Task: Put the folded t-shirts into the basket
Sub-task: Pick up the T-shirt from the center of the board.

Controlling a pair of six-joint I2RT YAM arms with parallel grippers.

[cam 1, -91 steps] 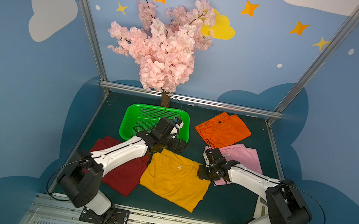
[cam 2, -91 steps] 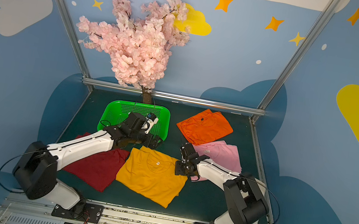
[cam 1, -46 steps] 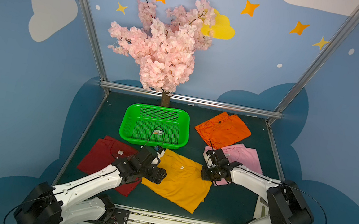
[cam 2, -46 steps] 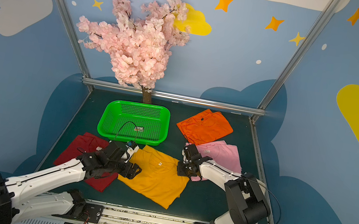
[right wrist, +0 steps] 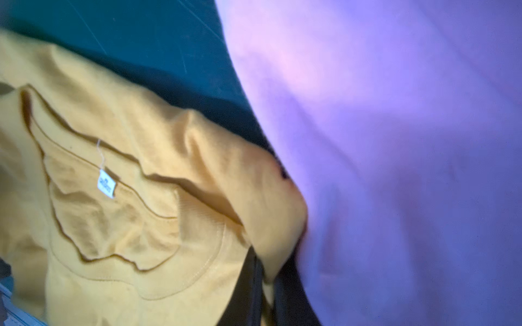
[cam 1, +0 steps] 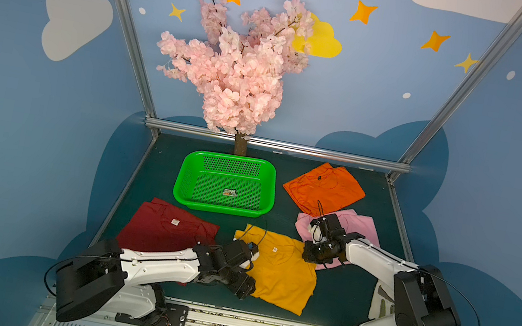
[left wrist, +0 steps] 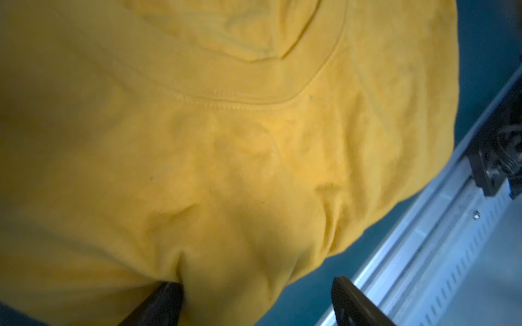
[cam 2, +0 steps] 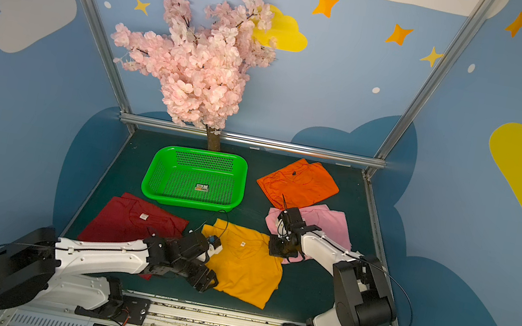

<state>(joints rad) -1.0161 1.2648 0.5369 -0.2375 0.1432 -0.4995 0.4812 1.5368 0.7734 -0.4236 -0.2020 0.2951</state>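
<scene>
The right gripper [cam 1: 310,254] has pinched the edge of the mustard t-shirt [cam 1: 283,276] beside the pink t-shirt [cam 1: 357,224]. The left gripper [cam 1: 246,288], back from the green basket [cam 1: 231,157], straddles the shirt's near edge, jaws spread. Nothing lies in the basket yet; a 2-arm lift looks imminent. Neck tag [right wrist: 106,184] and basket sticker [cam 1: 229,192] are unreadable.

Upright at the back of the mat [cam 1: 282,220], bright green mesh basket [cam 1: 219,208] with rounded corners and flared rim. In front, flat dark red tee [cam 1: 164,230] beside rumpled mustard tee [cam 1: 283,276], one corner raised against light pink tee [cam 1: 359,224]; behind that, touching, bright orange tee [cam 1: 324,187]
</scene>
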